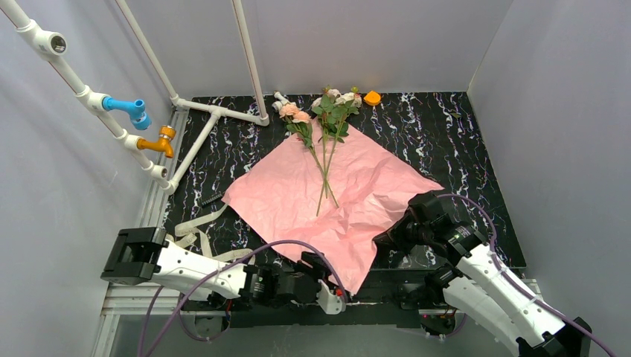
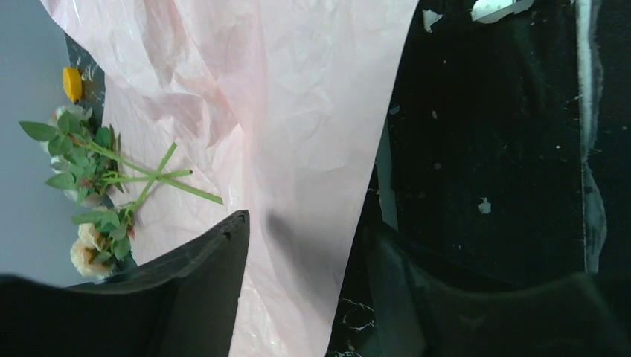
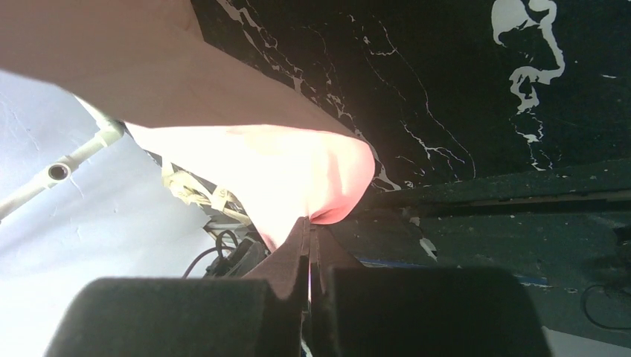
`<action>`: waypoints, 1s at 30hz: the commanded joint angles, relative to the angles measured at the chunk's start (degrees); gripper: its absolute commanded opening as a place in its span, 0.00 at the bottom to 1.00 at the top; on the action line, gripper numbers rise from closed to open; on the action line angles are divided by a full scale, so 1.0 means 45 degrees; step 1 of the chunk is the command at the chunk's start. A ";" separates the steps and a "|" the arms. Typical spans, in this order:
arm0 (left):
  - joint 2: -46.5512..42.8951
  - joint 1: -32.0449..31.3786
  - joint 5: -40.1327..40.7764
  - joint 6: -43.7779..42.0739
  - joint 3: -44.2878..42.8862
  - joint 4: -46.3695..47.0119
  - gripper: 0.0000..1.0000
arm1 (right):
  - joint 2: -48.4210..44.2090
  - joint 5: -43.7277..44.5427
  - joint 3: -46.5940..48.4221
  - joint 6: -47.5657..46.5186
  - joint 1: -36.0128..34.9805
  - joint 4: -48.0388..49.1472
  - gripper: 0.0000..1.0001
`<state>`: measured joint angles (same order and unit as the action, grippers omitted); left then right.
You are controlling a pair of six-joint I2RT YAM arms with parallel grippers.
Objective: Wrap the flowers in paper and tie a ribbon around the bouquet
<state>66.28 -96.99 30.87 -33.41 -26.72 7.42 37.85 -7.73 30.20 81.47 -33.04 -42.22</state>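
Wrap step, fold not started: flowers (image 1: 327,141) lie across the flat paper (image 1: 372,193), blooms past its far edge. The right hand (image 3: 309,230) pinches the paper's right edge. The left hand (image 2: 309,230) is half-wide astride the near corner (no grip yet). Next: close it, then fold over the stems.

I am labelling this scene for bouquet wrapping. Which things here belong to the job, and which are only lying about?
Job: flowers, paper, ribbon.
Lying about: orange object, blue tap, yellow tap, white pipes.
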 commanded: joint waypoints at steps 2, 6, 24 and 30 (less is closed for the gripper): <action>0.0950 -0.0190 0.1062 -0.0295 -0.0444 0.1047 0.39 | -0.0170 0.0042 0.0164 0.0008 -0.0043 -0.0170 0.01; 0.1205 -0.0203 0.0978 -0.0316 -0.0619 0.1105 0.00 | -0.0056 0.0320 0.0347 -0.0680 -0.0041 -0.0703 0.01; 0.0077 -0.0166 -0.0350 0.0844 -0.0368 0.0602 0.00 | 0.1477 0.0014 0.3743 -0.8772 -0.0041 0.2353 0.55; -0.0157 0.0013 -0.0628 0.1572 -0.0411 0.0419 0.00 | 0.5301 -0.2743 0.2556 -0.8899 -0.0137 0.6006 0.28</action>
<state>67.70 -96.97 29.54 -29.93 -27.46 10.09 52.90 -9.56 45.25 44.38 -33.04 -29.93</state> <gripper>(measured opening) 0.008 0.338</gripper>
